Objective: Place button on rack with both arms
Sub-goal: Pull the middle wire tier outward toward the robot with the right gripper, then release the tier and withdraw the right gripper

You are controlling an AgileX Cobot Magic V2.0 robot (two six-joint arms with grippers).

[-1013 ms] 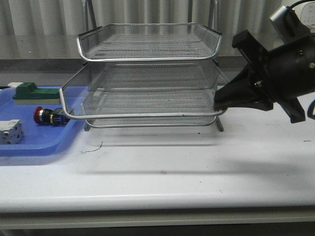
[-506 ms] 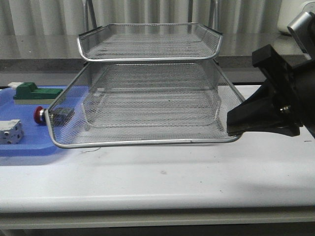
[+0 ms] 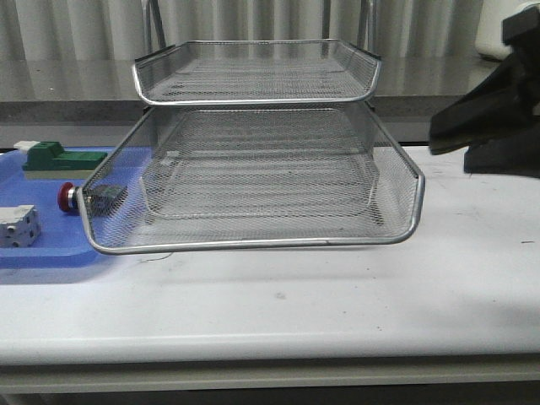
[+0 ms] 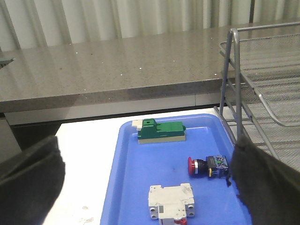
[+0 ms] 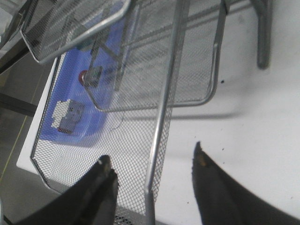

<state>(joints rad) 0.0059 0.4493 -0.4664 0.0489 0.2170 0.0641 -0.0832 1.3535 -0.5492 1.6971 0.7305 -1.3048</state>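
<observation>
The button (image 3: 65, 197), with a red head and dark body, lies on its side on the blue tray (image 3: 34, 253), partly behind the rack's mesh. The rack (image 3: 253, 245) has its middle tier slid out toward the front. In the left wrist view the button (image 4: 206, 167) lies near my left gripper's right finger; my left gripper (image 4: 145, 154) is open above the tray (image 4: 126, 178). My right gripper (image 3: 447, 135) is open, right of the rack and clear of it. In the right wrist view its fingers (image 5: 152, 161) straddle the pulled-out tier's rim (image 5: 161, 108) without touching.
A green block (image 3: 59, 159) and a white breaker (image 3: 18, 226) also lie on the blue tray; both also show in the left wrist view, the block (image 4: 161, 132) and the breaker (image 4: 171, 201). A grey counter (image 4: 117, 70) runs behind the table.
My right gripper pulled the rack's middle tier out toward the front, then let go of its corner and drew back up and to the right.
</observation>
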